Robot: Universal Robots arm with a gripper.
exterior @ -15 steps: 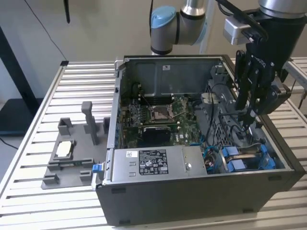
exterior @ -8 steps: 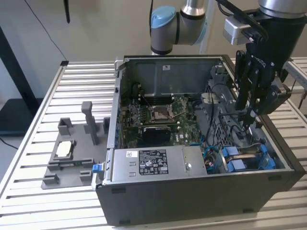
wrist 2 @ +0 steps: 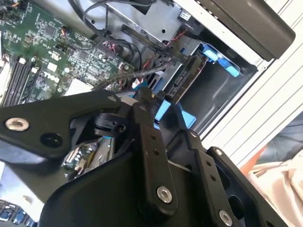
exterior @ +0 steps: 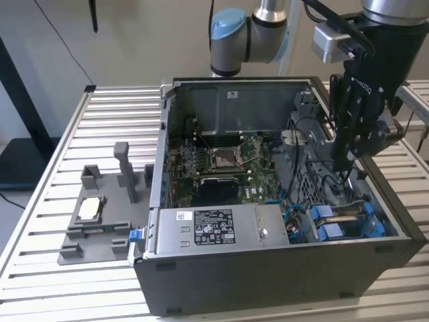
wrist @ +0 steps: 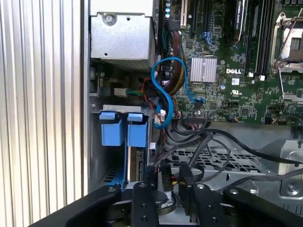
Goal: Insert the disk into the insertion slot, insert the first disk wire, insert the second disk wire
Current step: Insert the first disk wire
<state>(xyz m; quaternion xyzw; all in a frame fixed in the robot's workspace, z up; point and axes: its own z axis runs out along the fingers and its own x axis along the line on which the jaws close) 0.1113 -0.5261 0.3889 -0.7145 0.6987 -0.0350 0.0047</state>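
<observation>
Hovering inside case (exterior: 201,282), tool (wrist: 170,194) open and empty, disk (wrist: 115,132) alongside, white label (exterior: 214,227) illegible

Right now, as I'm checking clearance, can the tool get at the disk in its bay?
Probably yes: the case is open on this side and the tool hangs close by the disk. Loose black cables run near it and may snag.
</observation>
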